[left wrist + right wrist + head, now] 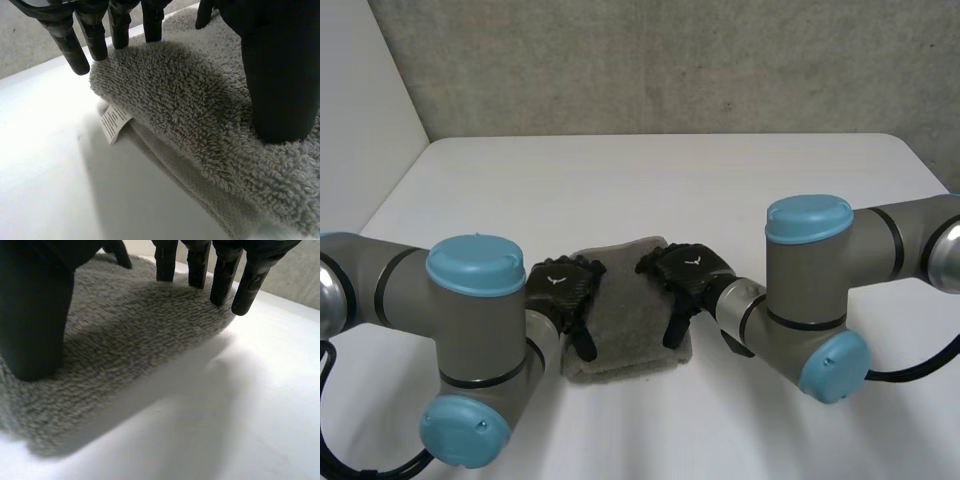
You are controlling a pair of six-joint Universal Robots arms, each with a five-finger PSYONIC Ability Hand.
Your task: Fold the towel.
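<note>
ROBOT PRESSES A FOLDED TOWEL: A grey towel [630,312] lies as a small, thick rectangle near the front of the white table [650,180], midway between the robot's two arms, with a hand resting on each side of it. The left hand [563,290] sits at the towel's left side and the right hand [688,272] at its right side, the two close but apart. In the left wrist view the fingers [70,47] are straight, their tips at the towel's edge, and the thumb [280,75] presses down into the pile; nothing is pinched or curled round. The right wrist view shows the same on the other side: straight fingers [247,287] reaching the edge, the thumb [35,315] pushing down on the cloth, no grasp. Stacked layers show along the towel's side by the left hand, and a white label [114,123] pokes out between them, so the cloth appears to be folded over at least once. Judged from this, the folding looks largely done: the bundle is compact, its edges roughly squared, and both hands seem to be flattening it rather than lifting a corner. What may remain is a final press, or one more fold if a smaller packet is wanted, and lifting the hands clear
</note>
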